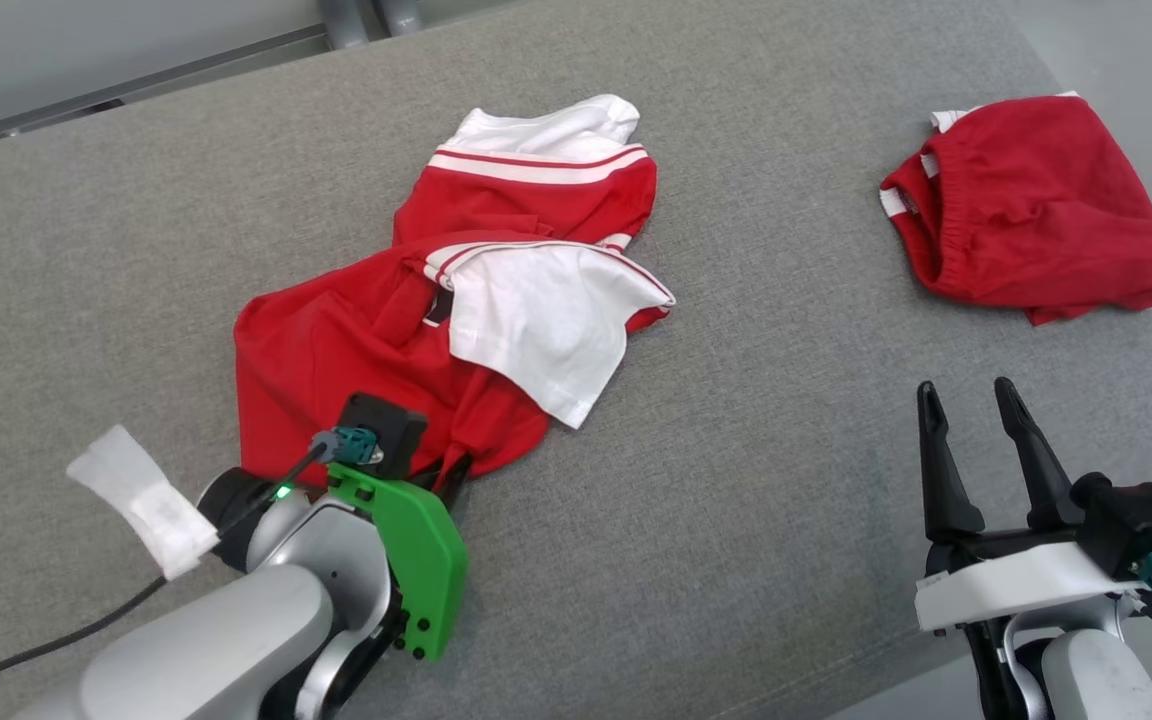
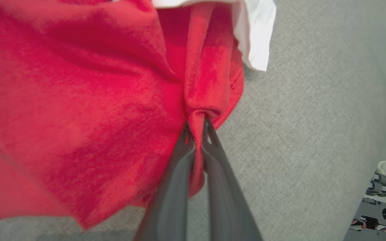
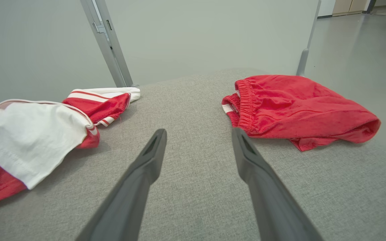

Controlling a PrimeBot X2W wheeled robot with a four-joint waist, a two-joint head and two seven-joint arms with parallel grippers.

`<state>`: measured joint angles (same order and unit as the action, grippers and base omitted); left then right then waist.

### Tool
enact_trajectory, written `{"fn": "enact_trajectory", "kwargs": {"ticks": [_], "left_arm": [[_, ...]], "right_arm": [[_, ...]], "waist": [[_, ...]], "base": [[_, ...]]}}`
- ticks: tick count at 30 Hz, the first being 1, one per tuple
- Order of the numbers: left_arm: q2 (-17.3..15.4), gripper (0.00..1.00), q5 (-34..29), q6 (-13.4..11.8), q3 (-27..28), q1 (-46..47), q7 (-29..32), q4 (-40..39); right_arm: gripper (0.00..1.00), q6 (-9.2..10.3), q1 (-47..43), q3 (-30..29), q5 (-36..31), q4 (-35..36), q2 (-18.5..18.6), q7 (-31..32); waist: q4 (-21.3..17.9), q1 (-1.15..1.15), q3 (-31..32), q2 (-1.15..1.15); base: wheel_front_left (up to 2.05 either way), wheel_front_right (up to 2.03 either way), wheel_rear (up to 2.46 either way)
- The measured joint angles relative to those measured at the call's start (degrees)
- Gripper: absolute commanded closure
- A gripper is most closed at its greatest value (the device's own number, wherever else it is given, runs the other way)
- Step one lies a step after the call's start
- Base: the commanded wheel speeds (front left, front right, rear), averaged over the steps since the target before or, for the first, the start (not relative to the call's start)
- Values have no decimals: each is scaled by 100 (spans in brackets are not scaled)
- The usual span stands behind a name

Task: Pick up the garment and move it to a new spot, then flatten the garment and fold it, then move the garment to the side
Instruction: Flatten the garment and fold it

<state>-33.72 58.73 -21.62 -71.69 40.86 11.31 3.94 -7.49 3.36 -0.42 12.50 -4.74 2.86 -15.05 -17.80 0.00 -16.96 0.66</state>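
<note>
The left gripper is clamped tight on a bunched pinch of red cloth at the near hem of the garment. The garment is a red-and-white shirt lying crumpled at the centre-left of the head view on the grey table. The right gripper stands at the lower right, its 2 fingers spread wide with nothing between them.

The step in hand looks like the pick-up. The pinch takes in only 1 narrow fold, so a slow, straight lift seems wise, since a jerk could pull the cloth free. Raise it until the white sleeve hangs clear of the table, then carry it toward the bare patch at the bottom centre, away from the red shorts at the upper right. Nothing here sits inside anything: both pieces lie loose on the table.
</note>
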Motion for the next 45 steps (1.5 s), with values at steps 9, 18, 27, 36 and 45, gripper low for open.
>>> {"fn": "enact_trajectory", "kwargs": {"ticks": [9,18,27,36,45], "left_arm": [[-2143,100,176,-59,156,257,1062,-2931],[-3916,100,877,234,635,475,1583,-3772],[-4400,100,2076,628,1172,449,881,-2965],[-4400,75,2315,621,898,-530,-699,-2585],[-3733,0,1939,-175,613,-1204,-1859,-2154]], "right_arm": [[0,0,-118,-46,-2,18,-2,-1],[0,0,-60,22,20,43,-2,0],[0,0,21,67,48,32,-1,0],[0,0,-20,44,124,26,-2,-1],[0,0,-32,-78,-182,68,-2,-1]], "waist": [[304,0,161,0],[545,0,123,0],[447,0,25,0],[294,0,-113,0],[593,0,-137,0]], "base": [[0,0,0],[0,0,0],[0,0,0],[0,0,0],[0,0,0]]}}
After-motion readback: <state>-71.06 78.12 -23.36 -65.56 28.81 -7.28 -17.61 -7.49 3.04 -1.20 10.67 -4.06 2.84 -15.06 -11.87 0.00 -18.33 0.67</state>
